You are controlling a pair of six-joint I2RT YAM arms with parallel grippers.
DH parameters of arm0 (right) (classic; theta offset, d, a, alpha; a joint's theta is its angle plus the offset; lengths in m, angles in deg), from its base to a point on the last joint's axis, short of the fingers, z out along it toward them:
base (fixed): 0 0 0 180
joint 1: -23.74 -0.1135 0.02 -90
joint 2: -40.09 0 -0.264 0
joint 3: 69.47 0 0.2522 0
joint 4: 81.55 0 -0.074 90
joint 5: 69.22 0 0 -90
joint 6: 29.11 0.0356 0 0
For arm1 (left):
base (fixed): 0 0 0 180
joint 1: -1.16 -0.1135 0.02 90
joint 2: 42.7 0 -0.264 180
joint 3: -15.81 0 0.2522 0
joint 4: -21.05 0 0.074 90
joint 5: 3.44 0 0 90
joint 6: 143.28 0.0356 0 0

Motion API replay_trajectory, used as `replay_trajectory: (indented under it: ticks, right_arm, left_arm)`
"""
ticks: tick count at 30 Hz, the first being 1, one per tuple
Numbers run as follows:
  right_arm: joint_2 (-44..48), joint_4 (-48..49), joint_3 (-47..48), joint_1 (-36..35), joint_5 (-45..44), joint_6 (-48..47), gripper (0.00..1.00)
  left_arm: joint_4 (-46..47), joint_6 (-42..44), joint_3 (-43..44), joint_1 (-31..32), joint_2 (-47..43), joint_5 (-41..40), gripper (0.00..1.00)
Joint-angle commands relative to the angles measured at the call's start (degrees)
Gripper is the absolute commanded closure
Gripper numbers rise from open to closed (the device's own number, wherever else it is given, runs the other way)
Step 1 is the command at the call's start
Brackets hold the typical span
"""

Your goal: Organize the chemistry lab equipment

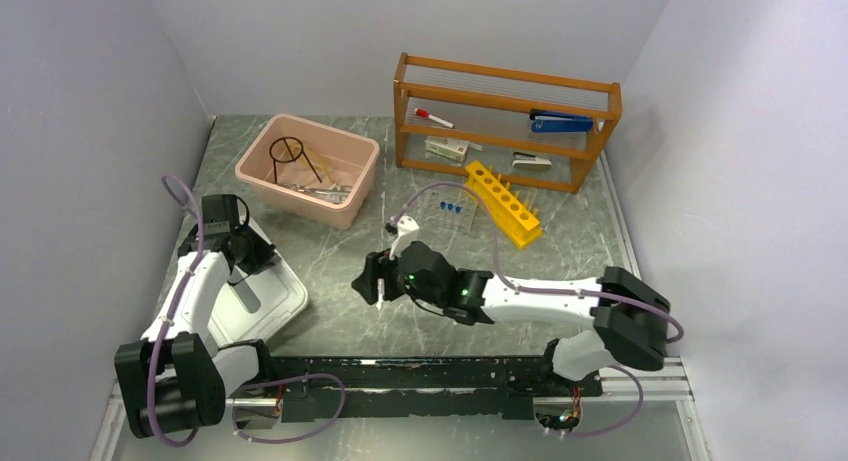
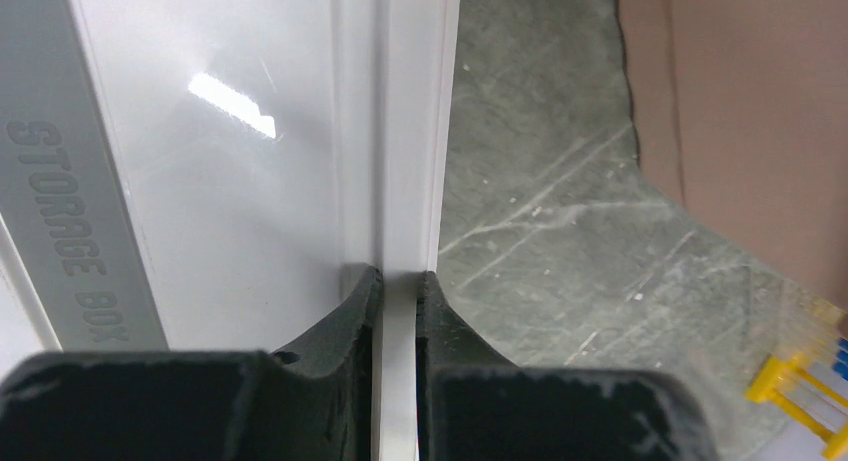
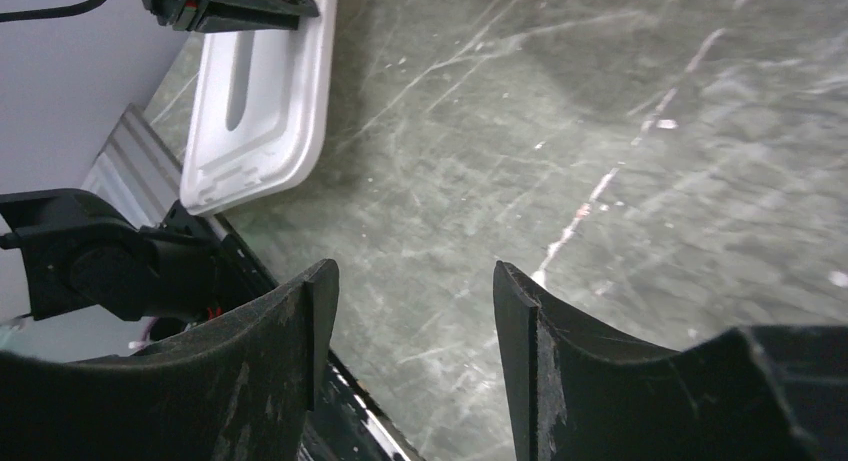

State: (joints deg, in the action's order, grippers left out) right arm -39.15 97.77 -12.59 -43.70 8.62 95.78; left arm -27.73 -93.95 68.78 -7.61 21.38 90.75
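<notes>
The ring stand (image 1: 289,149) and tongs (image 1: 322,192) lie in the pink bin (image 1: 300,203), at eleven o'clock from the middle of the table (image 1: 560,251), so I judge most of the sorting done. The blue-capped tubes (image 1: 451,209) are loose beside the yellow rack (image 1: 502,203), at one o'clock from my right gripper (image 1: 380,286), and the bin is uncovered. My left gripper (image 2: 398,281), at eight o'clock, is clenched on the rim of the white lid (image 2: 250,181). My right gripper hangs spread and empty, its arm reaching toward nine o'clock.

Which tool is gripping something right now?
The left tool, pinched on the rim of the white lid; the right tool is open above the table.
</notes>
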Motion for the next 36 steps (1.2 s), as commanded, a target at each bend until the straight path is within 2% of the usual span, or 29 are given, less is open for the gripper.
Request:
replay_trajectory:
  ticks: [1, 5, 13, 19, 24, 27, 29, 32, 36]
  right_arm:
    - [-6.1, 3.8, 5.9, 0.2, 7.4, 1.4, 0.28]
    - [-13.6, 7.5, 11.2, 0.3, 13.3, 3.3, 0.27]
    - [-26.2, 9.6, 20.1, 0.3, 16.1, 12.2, 0.25]
    - [-32.2, 18.4, 18.1, 2.2, 23.0, 14.3, 0.29]
    - [-34.4, 19.9, 20.0, 2.2, 25.7, 13.8, 0.33]
    - [-35.1, 23.7, 19.6, 2.3, 27.6, 14.8, 0.39]
    - [-35.7, 25.7, 19.8, 2.6, 29.5, 15.9, 0.47]
    - [-36.4, 28.7, 20.0, 3.0, 32.0, 17.6, 0.68]
    - [-36.2, 29.2, 20.1, 3.5, 32.8, 17.4, 0.88]
  left_arm:
    - [1.9, -3.4, -0.7, 0.3, -3.0, 5.6, 0.95]
    - [1.8, -4.7, -0.6, 0.3, -5.0, 6.7, 0.95]
    - [0.5, -4.6, 0.2, 0.3, -6.3, 9.0, 0.95]
    - [-2.2, -1.8, 2.5, -0.1, -6.0, 12.5, 0.95]
    - [-3.3, -1.8, 2.8, -0.2, -7.0, 13.8, 0.95]
    - [-3.7, -2.0, 2.6, -0.1, -7.5, 14.2, 0.95]
    - [-3.8, -2.1, 2.3, -0.2, -8.1, 14.2, 0.95]
    - [-4.3, -2.1, 2.3, -0.2, -8.8, 13.5, 0.95]
    - [-5.9, -0.8, 4.2, -0.1, -9.8, 11.0, 0.95]
